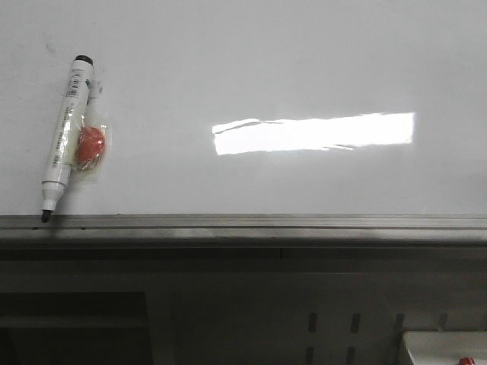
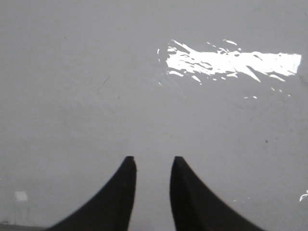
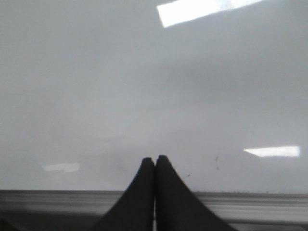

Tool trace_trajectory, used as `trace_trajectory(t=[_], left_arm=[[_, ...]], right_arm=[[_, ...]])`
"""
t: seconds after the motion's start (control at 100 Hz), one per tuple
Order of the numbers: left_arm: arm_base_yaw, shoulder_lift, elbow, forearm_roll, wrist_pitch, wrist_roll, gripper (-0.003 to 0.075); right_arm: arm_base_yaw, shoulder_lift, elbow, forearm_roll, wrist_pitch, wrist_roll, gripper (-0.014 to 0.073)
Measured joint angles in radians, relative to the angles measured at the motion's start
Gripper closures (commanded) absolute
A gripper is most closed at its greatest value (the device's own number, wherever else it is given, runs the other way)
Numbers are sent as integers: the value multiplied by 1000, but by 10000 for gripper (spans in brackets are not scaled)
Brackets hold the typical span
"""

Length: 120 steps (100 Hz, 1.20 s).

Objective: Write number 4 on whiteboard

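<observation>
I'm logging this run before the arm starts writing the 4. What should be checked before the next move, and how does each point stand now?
1. Marker located: ok, on the whiteboard at left, tip down on the bottom rail.
2. Marker uncapped: ok, its dark tip shows.
3. Marker in a gripper: not ok, neither holds it.
4. Left gripper open for a grasp: ok, fingers apart.
5. Right gripper open: not ok, fingers shut, empty.
6. Number 4 written: not ok, no stroke seen.
</observation>
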Motion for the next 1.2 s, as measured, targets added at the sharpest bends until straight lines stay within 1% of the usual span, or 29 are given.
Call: trace_trajectory(t=[0.05,0.17,0.26,0.34,0.45,0.55,0.69,0.77,0.94,1.06,1.2], left_arm=[[0,20,0,0,-37,0,336],[-5,82,-1,0,-144,0,334],[-46,138,-1,40,-200,0,333],[-130,185,-1,81,-257,0,334],[-274,242,-1,111,-332,0,334],[-411,301,-5,120,-345,0,334],[-533,385,-5,69,-356,0,334],[-569,435,-5,32,-377,0,333],[-620,549,-23,21,-439,-4,332],[-652,629,-62,18,-442,-6,332],[-667,723,-111,-7,-448,-8,332]], right_arm=[[0,11,0,0,-28,0,658],[0,24,0,6,-64,0,658],[0,24,0,7,-66,0,658],[0,26,-2,7,-60,-19,658],[0,26,-36,-10,5,-85,658],[0,26,-90,-17,88,-150,658],[2,26,-143,-21,180,-181,658],[27,28,-169,-23,218,-186,658],[117,55,-227,-29,268,-196,658],[175,85,-269,-30,283,-199,658],[213,117,-303,-31,285,-202,658]])
